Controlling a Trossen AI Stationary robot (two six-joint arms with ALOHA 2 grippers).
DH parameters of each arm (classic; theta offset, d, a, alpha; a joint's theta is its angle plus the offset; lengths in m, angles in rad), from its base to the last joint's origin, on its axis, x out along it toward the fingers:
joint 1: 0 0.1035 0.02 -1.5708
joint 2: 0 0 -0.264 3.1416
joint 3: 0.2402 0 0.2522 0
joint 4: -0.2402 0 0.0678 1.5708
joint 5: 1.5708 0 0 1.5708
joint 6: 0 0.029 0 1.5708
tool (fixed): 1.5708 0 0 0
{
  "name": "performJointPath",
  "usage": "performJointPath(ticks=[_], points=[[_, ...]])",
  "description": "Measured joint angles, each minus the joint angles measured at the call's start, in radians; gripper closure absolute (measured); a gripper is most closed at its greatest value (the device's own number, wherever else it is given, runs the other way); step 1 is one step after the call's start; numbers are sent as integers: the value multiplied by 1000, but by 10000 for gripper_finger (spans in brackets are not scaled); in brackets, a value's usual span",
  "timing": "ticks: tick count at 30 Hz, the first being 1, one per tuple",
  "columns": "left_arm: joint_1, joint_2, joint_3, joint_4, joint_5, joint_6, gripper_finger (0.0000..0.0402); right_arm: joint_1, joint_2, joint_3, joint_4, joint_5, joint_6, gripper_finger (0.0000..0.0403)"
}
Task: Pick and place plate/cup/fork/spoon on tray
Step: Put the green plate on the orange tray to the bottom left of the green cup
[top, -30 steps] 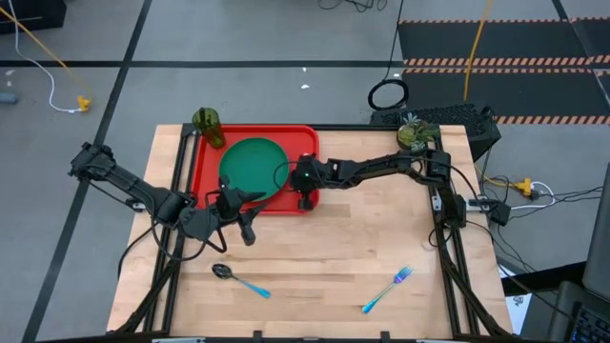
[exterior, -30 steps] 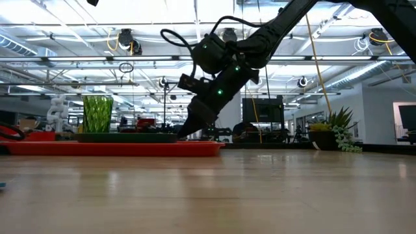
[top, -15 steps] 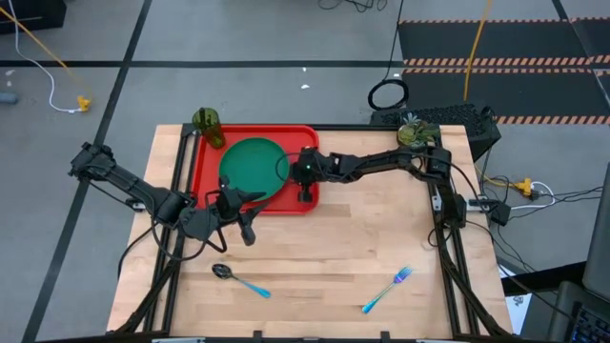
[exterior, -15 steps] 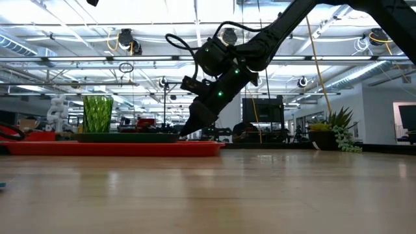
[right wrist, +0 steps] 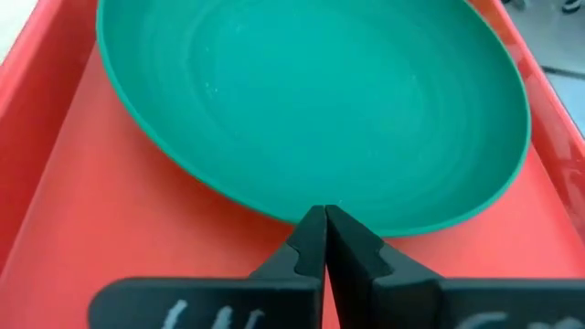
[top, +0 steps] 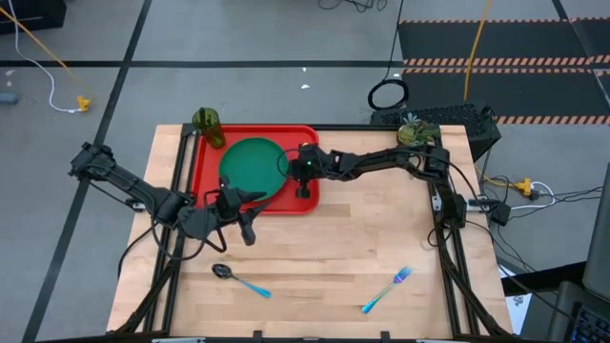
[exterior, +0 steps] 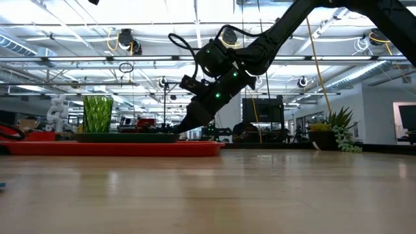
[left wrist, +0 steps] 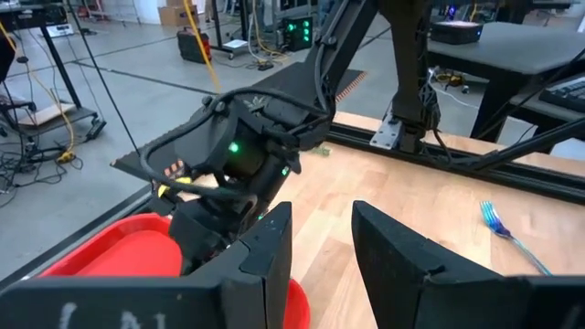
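Note:
The green plate (top: 250, 170) lies flat in the red tray (top: 205, 191). The cup (top: 208, 126) stands upright at the tray's far left corner. My right gripper (top: 289, 177) is shut, its tips at the plate's right rim. My left gripper (top: 246, 221) hovers open near the tray's near edge with nothing between its fingers (left wrist: 274, 247). The spoon (top: 238, 279) and the fork (top: 386, 289) lie flat on the table near its front edge. My right gripper's shut fingertips (right wrist: 324, 219) rest against the plate's rim (right wrist: 302, 212) on the side toward the table's right. The fingers slant down from the table's right (exterior: 188, 120). The plate stays flat on the tray floor.
A small potted plant (top: 412, 133) stands at the table's far right corner. Bare wood lies between the tray and the cutlery. The right arm (top: 381, 162) stretches across the far half of the table.
My right gripper has swung a little toward the table's far edge and tipped closer to level, staying shut with its tips at the plate's rim.

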Motion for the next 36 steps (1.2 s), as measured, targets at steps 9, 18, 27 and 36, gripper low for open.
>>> performJointPath(ticks=[9,18,27,36], points=[[0,0,0,31,9,47,282,3,-1,0,38,0,15,403],[-3,0,0,31,22,53,282,-7,-19,0,-38,84,-7,403],[-3,3,0,30,23,52,282,-21,8,0,-15,72,16,403],[-3,3,0,37,22,53,282,-20,65,0,115,25,56,403]])
